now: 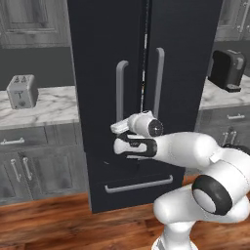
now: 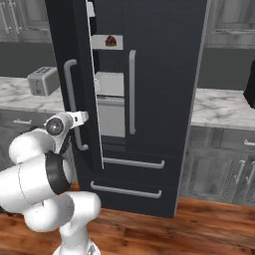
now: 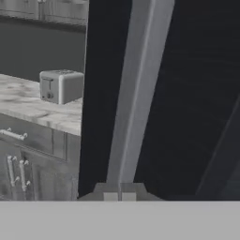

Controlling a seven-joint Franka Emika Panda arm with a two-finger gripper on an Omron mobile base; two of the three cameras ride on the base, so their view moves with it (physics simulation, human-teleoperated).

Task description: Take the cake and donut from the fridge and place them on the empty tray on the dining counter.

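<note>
Silver metal ran up the middle of the hand view, the long left-door handle [image 3: 136, 93] of the fridge [image 1: 141, 73]; the gripper [image 3: 119, 196] sat at its lower end with its two tips pressed together, clenched, though whether they pinched the handle itself I could not tell; the left door stood ajar, and through the gap the right base view showed light grey shelves [image 2: 110, 84]; on an upper shelf, near its front edge, a small dark maroon shape sat, likely the cake [image 2: 111, 42]; below the doors lay two drawers with silver bars [image 2: 132, 163]; white grey-veined marble counters [image 1: 49, 105] flanked the fridge; a silver toaster [image 1: 22, 91] stood left; a black coffee machine [image 1: 227, 68] stood right; grey cabinets [image 1: 29, 166] sat beneath; the floor [image 1: 58, 224] was reddish wood.
</note>
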